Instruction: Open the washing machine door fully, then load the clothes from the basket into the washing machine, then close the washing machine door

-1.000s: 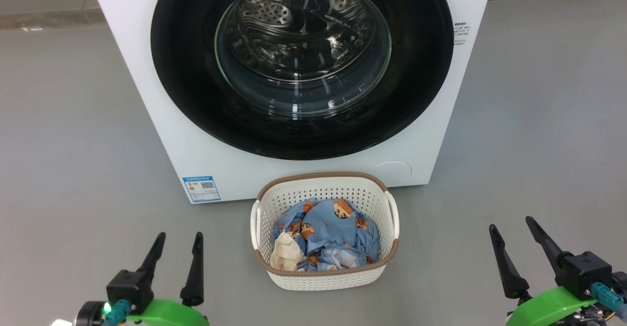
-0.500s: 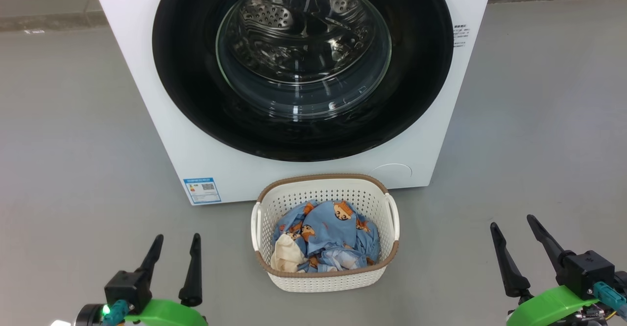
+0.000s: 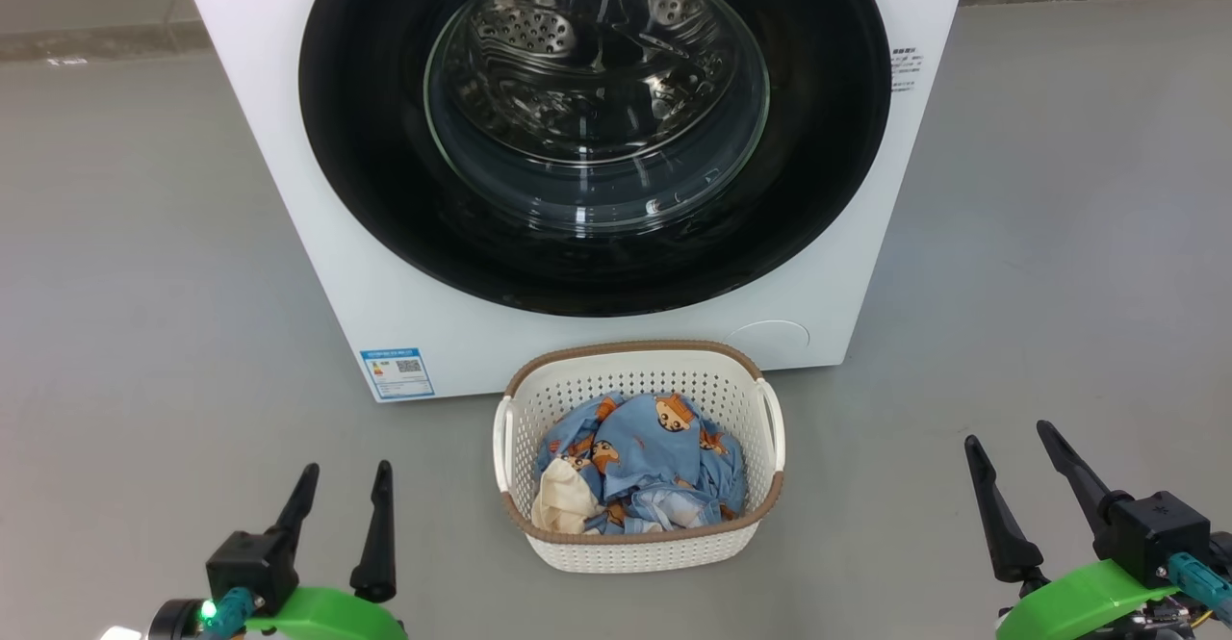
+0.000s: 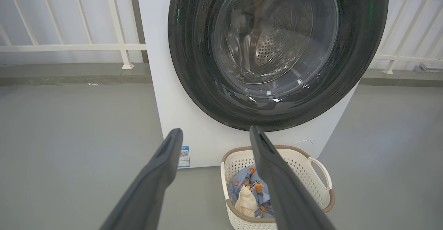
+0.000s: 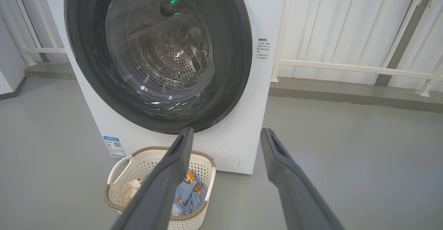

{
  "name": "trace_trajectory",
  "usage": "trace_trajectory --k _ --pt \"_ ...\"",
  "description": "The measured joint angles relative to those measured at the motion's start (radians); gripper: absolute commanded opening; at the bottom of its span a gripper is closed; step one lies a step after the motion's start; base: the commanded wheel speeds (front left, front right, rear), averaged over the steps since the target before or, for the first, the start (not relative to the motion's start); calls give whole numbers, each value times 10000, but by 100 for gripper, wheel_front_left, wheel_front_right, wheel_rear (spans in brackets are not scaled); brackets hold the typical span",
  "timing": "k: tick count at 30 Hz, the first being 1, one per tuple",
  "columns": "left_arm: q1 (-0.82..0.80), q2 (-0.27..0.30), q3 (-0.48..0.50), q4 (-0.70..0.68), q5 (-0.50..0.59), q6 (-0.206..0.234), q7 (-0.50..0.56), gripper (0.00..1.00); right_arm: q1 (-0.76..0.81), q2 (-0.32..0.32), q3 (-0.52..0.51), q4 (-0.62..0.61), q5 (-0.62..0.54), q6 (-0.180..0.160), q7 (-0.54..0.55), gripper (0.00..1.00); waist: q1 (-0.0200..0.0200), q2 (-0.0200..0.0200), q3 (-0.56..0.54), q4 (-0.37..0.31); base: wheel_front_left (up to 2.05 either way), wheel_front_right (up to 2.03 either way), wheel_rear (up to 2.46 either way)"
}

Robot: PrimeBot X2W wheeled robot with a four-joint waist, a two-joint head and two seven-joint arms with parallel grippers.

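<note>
Hovering spread-fingered and empty, the left gripper (image 3: 348, 467) and right gripper (image 3: 1007, 433) could have clipped the cream perforated basket (image 3: 635, 346) crowding the closed black-ringed glass door (image 3: 366, 140).

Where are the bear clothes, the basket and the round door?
clothes (image 3: 643, 448): head view, on the blue bear-print fabric.
basket (image 3: 635, 551): head view, on its white front wall.
door (image 3: 597, 101): head view, on the middle of its glass.
</note>
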Motion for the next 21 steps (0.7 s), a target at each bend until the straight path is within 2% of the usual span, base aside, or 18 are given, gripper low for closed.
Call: trace_trajectory --k 9,21 --pt "-38 33 -38 31 -4 56 0 100 1 23 -2 -17 33 0 0 100 0 0 31 16 48 48 -96" --pt "-97 54 -73 17 -31 73 0 100 1 36 -4 -21 50 0 0 100 0 0 85 -28 114 114 -227"
